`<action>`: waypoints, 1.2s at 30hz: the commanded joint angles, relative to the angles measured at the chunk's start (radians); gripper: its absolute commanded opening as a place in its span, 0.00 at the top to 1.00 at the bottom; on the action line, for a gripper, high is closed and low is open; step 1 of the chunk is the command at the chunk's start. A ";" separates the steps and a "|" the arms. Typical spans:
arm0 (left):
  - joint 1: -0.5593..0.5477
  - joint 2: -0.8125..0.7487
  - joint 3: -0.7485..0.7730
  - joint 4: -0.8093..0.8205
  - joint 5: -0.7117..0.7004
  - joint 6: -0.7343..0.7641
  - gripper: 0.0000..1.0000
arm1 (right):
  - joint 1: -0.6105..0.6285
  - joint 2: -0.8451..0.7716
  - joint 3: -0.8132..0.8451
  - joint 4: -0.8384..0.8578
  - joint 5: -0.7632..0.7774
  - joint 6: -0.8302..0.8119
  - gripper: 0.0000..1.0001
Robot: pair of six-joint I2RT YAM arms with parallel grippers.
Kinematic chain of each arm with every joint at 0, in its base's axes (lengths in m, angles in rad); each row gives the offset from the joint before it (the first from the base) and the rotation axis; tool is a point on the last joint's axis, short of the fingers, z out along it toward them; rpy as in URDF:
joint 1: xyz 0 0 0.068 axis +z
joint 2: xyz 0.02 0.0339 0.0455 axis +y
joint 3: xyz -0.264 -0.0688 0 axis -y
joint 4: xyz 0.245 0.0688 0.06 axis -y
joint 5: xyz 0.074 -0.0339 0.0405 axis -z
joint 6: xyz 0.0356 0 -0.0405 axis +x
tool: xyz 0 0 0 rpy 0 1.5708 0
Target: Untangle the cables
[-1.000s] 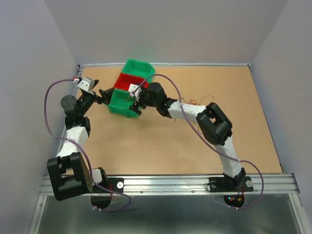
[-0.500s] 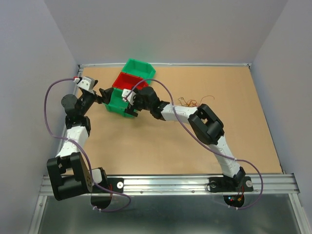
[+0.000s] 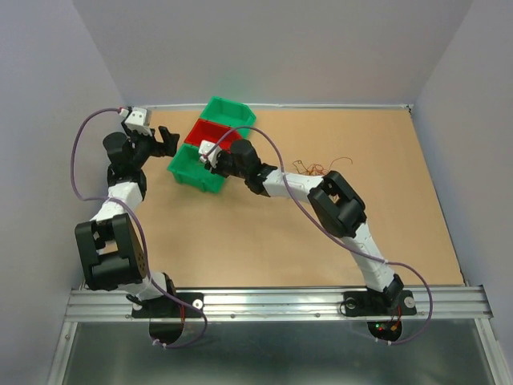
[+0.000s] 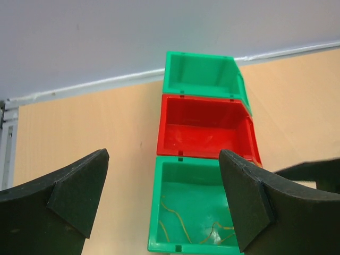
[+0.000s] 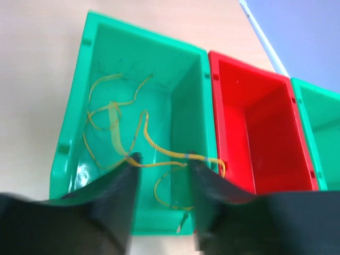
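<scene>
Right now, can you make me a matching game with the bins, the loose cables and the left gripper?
Things:
1. red bin
2. nearest green bin
3. left gripper
4. cable clump

States:
A. open, holding nothing
B. lying on the table
C. has yellow cables inside
D. empty

Pairs: 1-D, 2-C, 3-A, 4-B.

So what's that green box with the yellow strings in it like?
The green box looks like shiny plastic, open on top, with small notches in its rim. It sits upright on the brown table at one end of a row, its side against a red box. Thin curly yellow wires lie loose on its floor; one strand reaches the rim by the red box. The right gripper is closing over one end.
</scene>
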 commanded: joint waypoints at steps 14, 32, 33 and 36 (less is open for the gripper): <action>-0.005 0.194 0.213 -0.191 -0.053 0.022 0.09 | 0.005 0.199 0.369 -0.339 -0.148 0.237 0.99; -0.033 0.244 0.264 -0.264 -0.082 0.046 0.13 | -0.017 0.120 0.288 -0.691 -0.208 0.406 0.99; -0.033 0.240 0.252 -0.257 -0.071 0.046 0.13 | 0.000 0.111 0.265 -0.691 -0.200 0.401 0.99; -0.039 0.209 0.229 -0.241 -0.062 0.049 0.13 | 0.040 0.080 0.237 -0.692 -0.168 0.392 0.99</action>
